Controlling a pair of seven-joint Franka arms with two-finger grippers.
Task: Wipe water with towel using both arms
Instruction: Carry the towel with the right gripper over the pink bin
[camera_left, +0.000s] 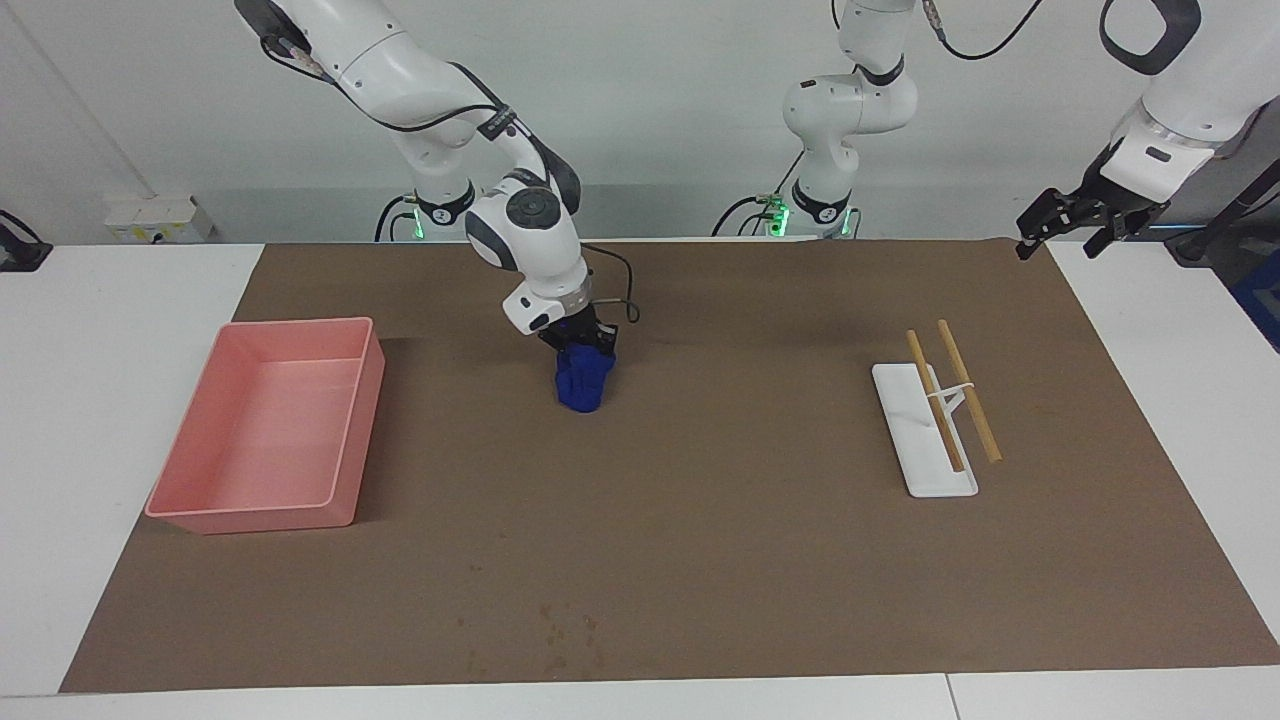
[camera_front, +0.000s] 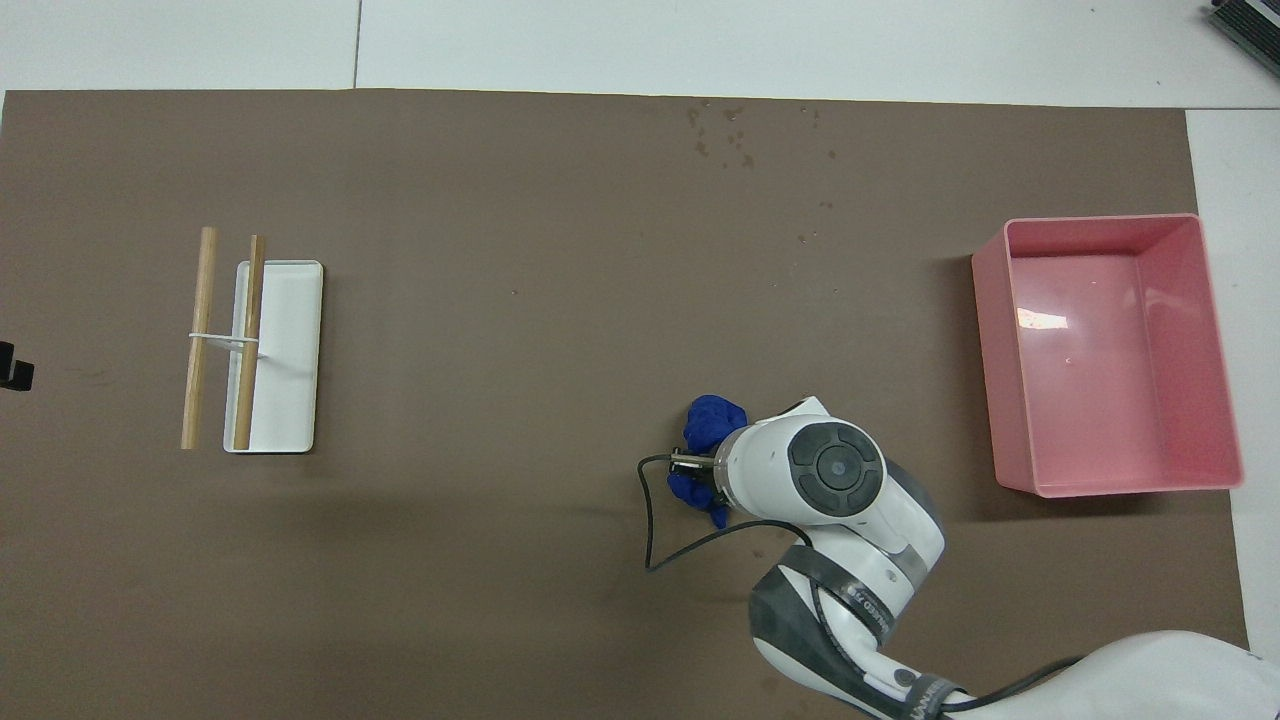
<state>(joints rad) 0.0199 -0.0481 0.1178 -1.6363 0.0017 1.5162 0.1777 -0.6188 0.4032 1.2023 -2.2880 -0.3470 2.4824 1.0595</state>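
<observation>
Towel (camera_left: 583, 381) in right claw (camera_left: 580, 350)

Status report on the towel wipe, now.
Right gripper shut on the towel, bunched, hanging over mid-mat. Left gripper waits raised at its mat corner. Water drops farther out, unwiped. Path open.

Towel (camera_left: 583, 381) mid-mat between tray (camera_left: 352, 420) and stick rack (camera_left: 925, 440), droplets (camera_left: 570, 628) farther out.

Your two arms up close: glossy white shells, grey trim

Right arm (camera_left: 420, 90) has a round grey joint cap with a dark centre, plus a thin black cable looping off the wrist. Left arm (camera_left: 1180, 110) ends in black fingered hardware; green lights glow at both bases.
</observation>
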